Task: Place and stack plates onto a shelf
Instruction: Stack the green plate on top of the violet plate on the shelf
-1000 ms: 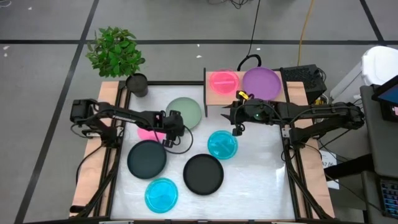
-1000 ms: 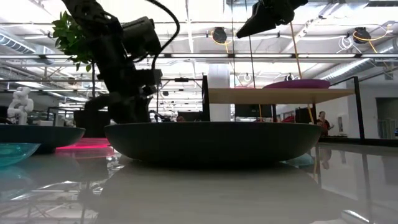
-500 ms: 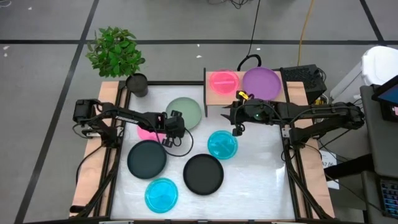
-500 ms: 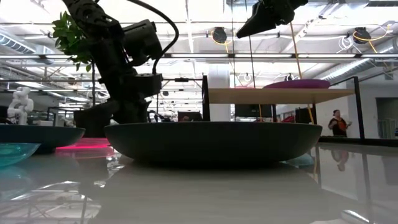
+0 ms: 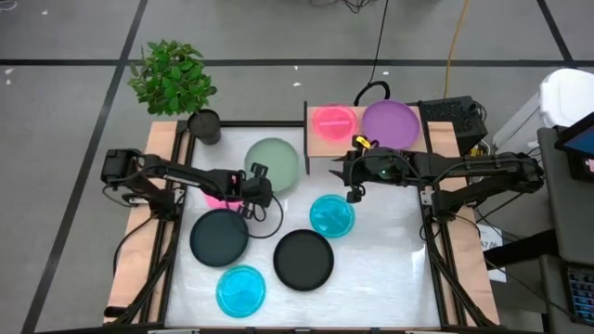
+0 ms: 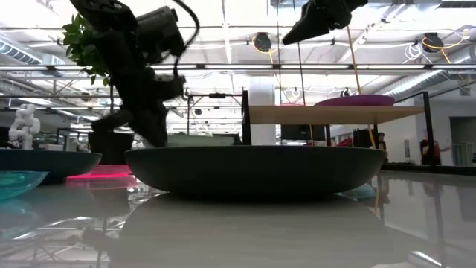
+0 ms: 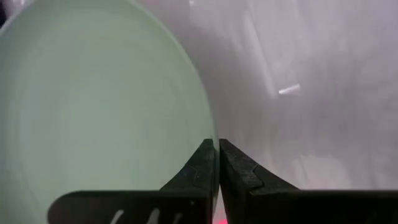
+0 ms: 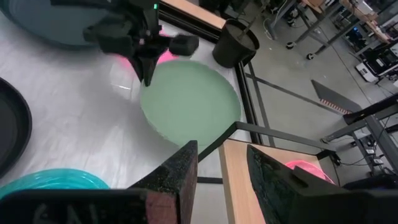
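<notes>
The pale green plate [image 5: 278, 160] is being lifted off the white table at the far middle. My left gripper [image 5: 251, 181] is shut on its left rim. A pink plate [image 5: 215, 198] lies under my left arm. Two black plates [image 5: 220, 237] [image 5: 303, 260] and two cyan plates [image 5: 331, 215] [image 5: 240, 289] sit nearer. The shelf [image 5: 317, 148] at the far side carries a pink plate [image 5: 332, 121] and a purple plate [image 5: 388, 122]. My right gripper [image 8: 221, 168] hangs open and empty in front of the shelf, high above the table. My left gripper pinches the green plate's rim [image 7: 210, 134] between its two shut fingers, on the plate's left-near side [image 8: 148, 84]. The fingers slant down onto it from the table's left. The plate stays about level; the held rim is off the table.
A dark plant pot [image 5: 204, 126] with a green plant [image 5: 172, 76] stands at the far left corner, close to the green plate. Black frame rails [image 5: 172, 241] run along the table's left and right sides. Bare white table [image 5: 390, 250] lies at the near right.
My left gripper has shut on the green plate's rim, and its wrist has rolled somewhat. In the low view the left arm has shifted a little sideways. My right arm has kept still.
</notes>
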